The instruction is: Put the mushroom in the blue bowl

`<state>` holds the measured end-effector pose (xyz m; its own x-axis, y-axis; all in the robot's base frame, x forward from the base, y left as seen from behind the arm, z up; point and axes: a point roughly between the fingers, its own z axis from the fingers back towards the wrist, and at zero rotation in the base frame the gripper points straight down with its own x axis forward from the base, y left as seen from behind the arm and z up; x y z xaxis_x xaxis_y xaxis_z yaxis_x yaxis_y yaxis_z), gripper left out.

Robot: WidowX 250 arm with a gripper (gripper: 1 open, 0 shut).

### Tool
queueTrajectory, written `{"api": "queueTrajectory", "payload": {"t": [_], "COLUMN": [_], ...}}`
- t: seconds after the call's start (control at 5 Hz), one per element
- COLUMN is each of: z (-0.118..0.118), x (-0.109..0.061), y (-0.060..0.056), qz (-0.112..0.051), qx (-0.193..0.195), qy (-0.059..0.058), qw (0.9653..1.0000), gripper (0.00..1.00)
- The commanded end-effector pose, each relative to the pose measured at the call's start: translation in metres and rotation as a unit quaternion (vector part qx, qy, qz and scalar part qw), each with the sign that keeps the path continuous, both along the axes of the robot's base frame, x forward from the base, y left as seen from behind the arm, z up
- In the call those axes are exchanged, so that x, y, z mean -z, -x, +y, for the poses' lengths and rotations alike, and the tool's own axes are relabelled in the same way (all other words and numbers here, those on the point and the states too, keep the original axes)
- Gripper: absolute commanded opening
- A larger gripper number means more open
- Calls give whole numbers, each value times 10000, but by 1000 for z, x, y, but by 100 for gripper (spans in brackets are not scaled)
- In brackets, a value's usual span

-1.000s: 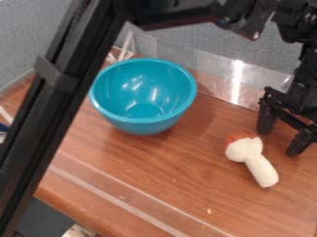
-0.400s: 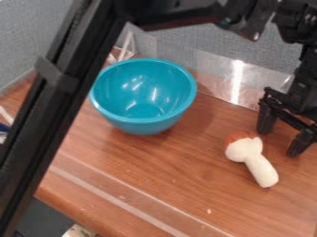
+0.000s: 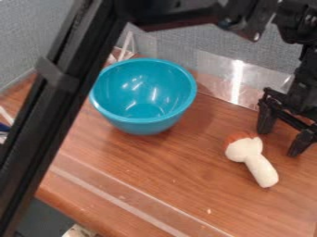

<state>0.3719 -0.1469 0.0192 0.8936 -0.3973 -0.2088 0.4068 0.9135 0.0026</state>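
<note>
The mushroom (image 3: 251,158) lies on its side on the wooden table, pale stem toward the lower right and pinkish cap toward the upper left. My gripper (image 3: 284,132) stands just above and right of it, pointing down, its black fingers (image 3: 266,118) spread open with nothing between them. It is apart from the mushroom. The blue bowl (image 3: 144,94) sits upright and empty to the left, well clear of the gripper.
A thick black arm link (image 3: 74,102) crosses the left foreground diagonally and hides part of the table (image 3: 148,176). A shiny clear sheet (image 3: 229,79) lies behind the bowl against the grey wall. The table's front edge runs along the lower left.
</note>
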Motion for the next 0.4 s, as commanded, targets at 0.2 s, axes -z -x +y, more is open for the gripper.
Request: {"api": "queueTrajectory", "payload": {"t": [0.2], "z": [4], "x": [14], "y": [9], "qz": [173], "qx": [-175], "qy": [-88], "qw": [9997], "gripper": [100]}}
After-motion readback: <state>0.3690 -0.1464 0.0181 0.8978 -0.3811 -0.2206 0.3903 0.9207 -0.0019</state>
